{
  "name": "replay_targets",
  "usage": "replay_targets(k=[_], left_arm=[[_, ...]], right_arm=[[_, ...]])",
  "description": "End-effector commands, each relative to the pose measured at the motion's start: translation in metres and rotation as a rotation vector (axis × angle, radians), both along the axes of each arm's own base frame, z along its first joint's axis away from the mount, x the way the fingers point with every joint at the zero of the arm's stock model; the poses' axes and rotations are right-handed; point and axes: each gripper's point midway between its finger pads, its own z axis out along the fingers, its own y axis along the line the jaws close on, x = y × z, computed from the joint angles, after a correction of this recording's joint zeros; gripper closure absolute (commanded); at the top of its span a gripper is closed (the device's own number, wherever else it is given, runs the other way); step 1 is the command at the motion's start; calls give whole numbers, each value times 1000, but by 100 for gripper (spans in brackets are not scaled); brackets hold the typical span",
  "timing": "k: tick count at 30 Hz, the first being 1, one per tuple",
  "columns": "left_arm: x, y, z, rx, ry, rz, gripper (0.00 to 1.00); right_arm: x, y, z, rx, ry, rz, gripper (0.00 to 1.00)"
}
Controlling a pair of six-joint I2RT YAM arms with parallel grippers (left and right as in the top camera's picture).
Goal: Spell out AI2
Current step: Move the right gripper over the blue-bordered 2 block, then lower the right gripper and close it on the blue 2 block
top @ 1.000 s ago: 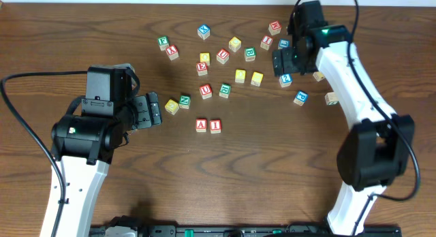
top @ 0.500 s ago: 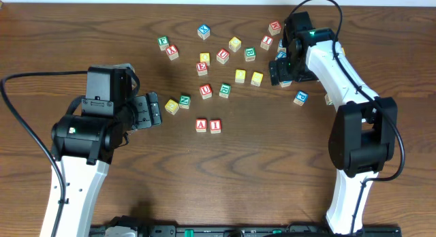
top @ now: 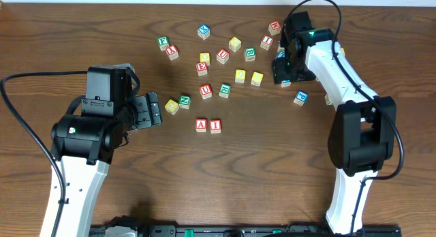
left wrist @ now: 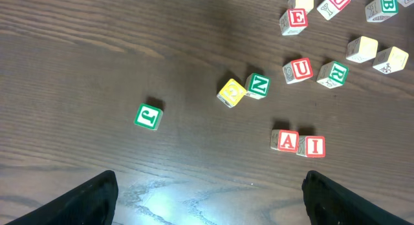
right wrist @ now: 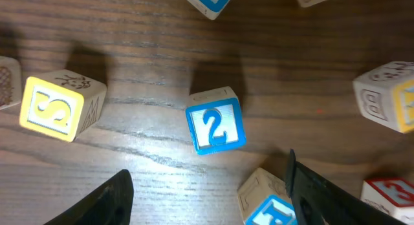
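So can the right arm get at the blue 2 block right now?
Probably yes. The right gripper hangs over the blue 2 block, jaws open either side. A blue-lettered block close beside it might catch one finger.

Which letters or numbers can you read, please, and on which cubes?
"A": red A cube
"I": red I cube
"2": blue 2 cube
"S": yellow S cube
"J": green J cube
"N": green N cube
"U": red U cube
"R": green R cube
"E": red E cube
"B": green B cube
Others: too small or blurred.
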Motion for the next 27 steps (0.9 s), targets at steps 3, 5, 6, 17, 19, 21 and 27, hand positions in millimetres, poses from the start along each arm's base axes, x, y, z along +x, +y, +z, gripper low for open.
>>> replay_targets(k=[3, 5, 6, 17, 19, 21, 27], left_arm=[[-1, 1, 2, 2, -4, -9, 11], [-1, 1, 2, 2, -4, -9, 11], [-1, 1, 2, 2, -4, -9, 11], [-1, 1, 2, 2, -4, -9, 11], [-1, 1, 2, 2, -4, -9, 11], [-1, 1, 2, 2, -4, -9, 11], [-1, 1, 2, 2, -4, -9, 11]], right_arm=[[4, 9, -19, 20, 24, 9, 29], [8, 10, -18, 23, 10, 9, 29], [8, 10, -18, 23, 7, 9, 30], [13, 10, -18, 21, -10, 12, 43], [13, 10, -18, 21, -10, 12, 43], [13, 10, -18, 20, -11, 16, 43], [12, 8, -23, 11, 0, 14, 42]])
